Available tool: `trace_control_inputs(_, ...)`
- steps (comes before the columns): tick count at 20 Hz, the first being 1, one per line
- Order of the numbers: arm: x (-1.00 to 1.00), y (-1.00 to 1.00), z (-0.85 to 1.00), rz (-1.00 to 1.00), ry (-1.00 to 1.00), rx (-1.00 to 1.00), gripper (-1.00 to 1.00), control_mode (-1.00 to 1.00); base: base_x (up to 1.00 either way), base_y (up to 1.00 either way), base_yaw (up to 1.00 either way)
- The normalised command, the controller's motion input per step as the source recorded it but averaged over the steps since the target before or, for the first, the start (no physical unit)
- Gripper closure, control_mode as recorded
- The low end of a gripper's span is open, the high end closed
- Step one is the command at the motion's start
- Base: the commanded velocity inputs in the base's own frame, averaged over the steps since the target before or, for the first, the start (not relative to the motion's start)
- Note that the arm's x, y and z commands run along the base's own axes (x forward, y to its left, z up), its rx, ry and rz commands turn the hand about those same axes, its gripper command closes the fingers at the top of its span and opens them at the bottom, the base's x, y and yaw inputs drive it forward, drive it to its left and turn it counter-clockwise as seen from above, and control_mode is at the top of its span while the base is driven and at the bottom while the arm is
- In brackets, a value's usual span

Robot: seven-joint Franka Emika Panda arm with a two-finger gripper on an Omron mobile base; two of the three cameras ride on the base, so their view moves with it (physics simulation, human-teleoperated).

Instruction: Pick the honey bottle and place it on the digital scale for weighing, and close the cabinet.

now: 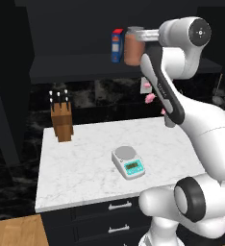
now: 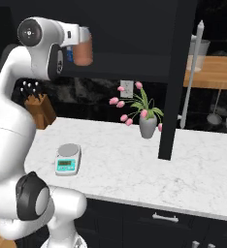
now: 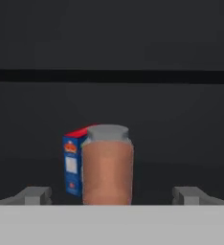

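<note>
The black cabinet point(image 1: 61, 29) stands open above the tabletop point(image 1: 95, 139), and one of its doors point(image 2: 176, 77) hangs out edge-on over the marble in the right base view, a long silver handle point(image 2: 193, 72) beside it. The white arm point(image 1: 181, 110) reaches up from the base to the cabinet's shelf point(image 1: 76, 67). On the marble sit a wooden knife block point(image 1: 61, 117) toward the back left and a vase of pink tulips point(image 2: 142, 116) further right, against the wall. The scale point(image 1: 128, 162) lies near the front, flat, with its grey plate bare and its teal display facing forward, well apart from the block. Up on the shelf the honey bottle point(image 3: 107, 165) stands upright with its grey lid on, and a blue carton point(image 3: 73, 162) is just beside it, slightly behind. The gripper point(image 3: 112, 196) is level with the bottle, its jaws spread wide, one fingertip point(image 3: 35, 195) on either side of the jar and neither touching it.
</note>
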Motion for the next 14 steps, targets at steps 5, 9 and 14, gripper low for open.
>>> trace_control_inputs(5, 0.47, 0.00, 0.05, 0.02, 0.00, 0.00, -1.00, -1.00, 0.00, 0.00, 0.00)
trace_control_inputs(9, 0.53, 0.02, 0.00, 0.01, 0.00, 0.00, -1.00, -1.00, 0.00, 0.00, 0.00)
trace_control_inputs(14, 0.49, 0.00, 0.00, 0.00, 0.00, 0.00, -1.00, -1.00, 0.00, 0.00, 0.00)
